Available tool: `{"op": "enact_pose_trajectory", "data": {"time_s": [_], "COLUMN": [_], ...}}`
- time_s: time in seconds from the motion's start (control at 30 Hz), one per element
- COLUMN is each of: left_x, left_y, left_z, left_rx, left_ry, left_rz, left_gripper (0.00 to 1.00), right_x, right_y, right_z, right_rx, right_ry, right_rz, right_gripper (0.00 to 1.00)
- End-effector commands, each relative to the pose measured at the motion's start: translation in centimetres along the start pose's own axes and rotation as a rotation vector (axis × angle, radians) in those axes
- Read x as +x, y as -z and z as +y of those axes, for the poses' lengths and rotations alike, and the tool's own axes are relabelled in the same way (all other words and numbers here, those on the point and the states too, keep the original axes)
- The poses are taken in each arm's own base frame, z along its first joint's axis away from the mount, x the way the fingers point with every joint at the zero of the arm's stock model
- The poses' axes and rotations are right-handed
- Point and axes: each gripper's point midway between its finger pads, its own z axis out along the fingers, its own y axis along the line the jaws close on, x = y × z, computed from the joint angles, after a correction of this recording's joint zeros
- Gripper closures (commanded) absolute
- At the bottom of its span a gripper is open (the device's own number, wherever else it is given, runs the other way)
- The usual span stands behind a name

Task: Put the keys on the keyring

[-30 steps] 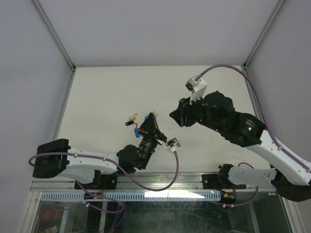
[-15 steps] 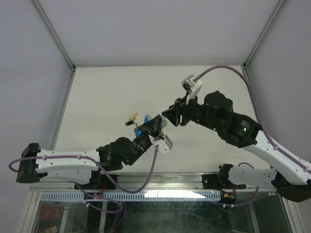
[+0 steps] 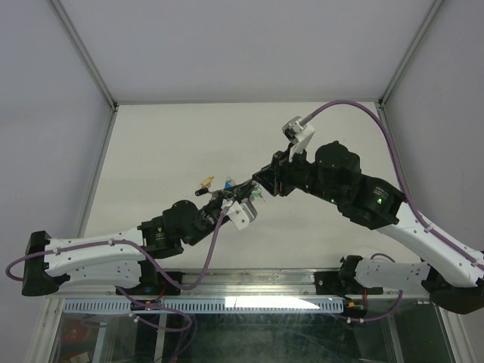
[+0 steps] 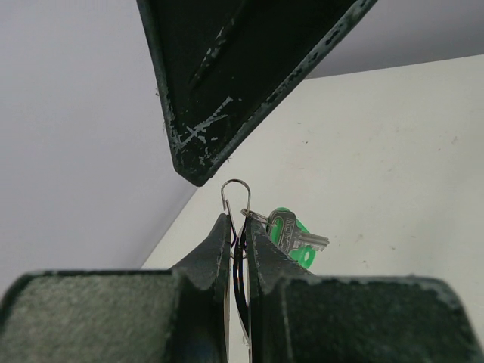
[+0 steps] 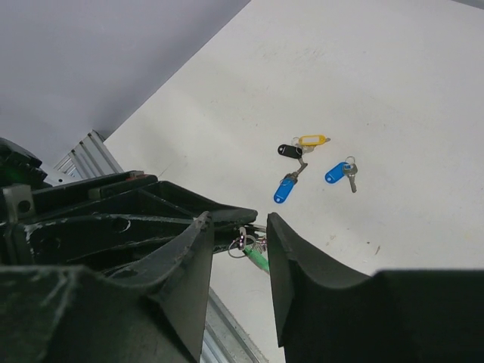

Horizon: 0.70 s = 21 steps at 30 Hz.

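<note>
My left gripper (image 4: 237, 227) is shut on the thin silver keyring (image 4: 236, 193) and holds it above the table. A green-capped key (image 4: 291, 236) hangs from the ring. In the top view the left gripper (image 3: 242, 190) meets my right gripper (image 3: 262, 183) tip to tip. My right gripper (image 5: 238, 225) is open, with its fingertips just short of the keyring (image 5: 243, 246). Loose keys lie on the table: two with blue tags (image 5: 284, 190) (image 5: 338, 172), one yellow (image 5: 311, 140), one black (image 5: 288, 150).
The loose keys show in the top view as a small cluster (image 3: 206, 183) left of the grippers. The white table (image 3: 151, 151) has grey walls on the left, back and right. An aluminium rail (image 3: 249, 281) runs along the near edge.
My left arm has stretched out to the right, carrying the keyring up. My right gripper has moved slightly left until its open fingers are just short of the ring.
</note>
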Motion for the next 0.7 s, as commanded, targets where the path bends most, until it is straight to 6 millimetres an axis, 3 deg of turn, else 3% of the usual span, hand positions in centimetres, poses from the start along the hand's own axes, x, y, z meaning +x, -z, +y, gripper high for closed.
{"op": "enact_pose_trajectory", "data": {"time_s": [0.0, 0.2, 0.43, 0.53, 0.67], "left_x": [-3.9, -3.9, -5.1, -6.0, -8.1], "left_y": [-0.1, -0.1, 0.7, 1.2, 2.1], "left_z": [1.7, 2.4, 5.0, 5.9, 6.5], "left_rx": [0.003, -0.008, -0.027, -0.013, 0.050], "left_ry": [0.107, 0.131, 0.201, 0.230, 0.264], "left_rz": [-0.121, -0.128, -0.194, -0.233, -0.317], "left_gripper": [1.00, 1.00, 1.00, 1.00, 1.00], "right_x": [-2.4, -2.0, -1.3, -0.5, 0.2], "right_y": [1.4, 1.4, 3.5, 3.7, 3.8], "right_z": [1.4, 0.8, -5.2, -4.6, -2.1], "right_rx": [-0.061, -0.030, 0.257, 0.178, -0.011], "right_ry": [-0.015, -0.018, -0.010, 0.103, 0.233], "right_rz": [-0.067, -0.057, -0.140, -0.161, -0.217], "right_gripper": [0.64, 0.64, 0.60, 0.58, 0.56]}}
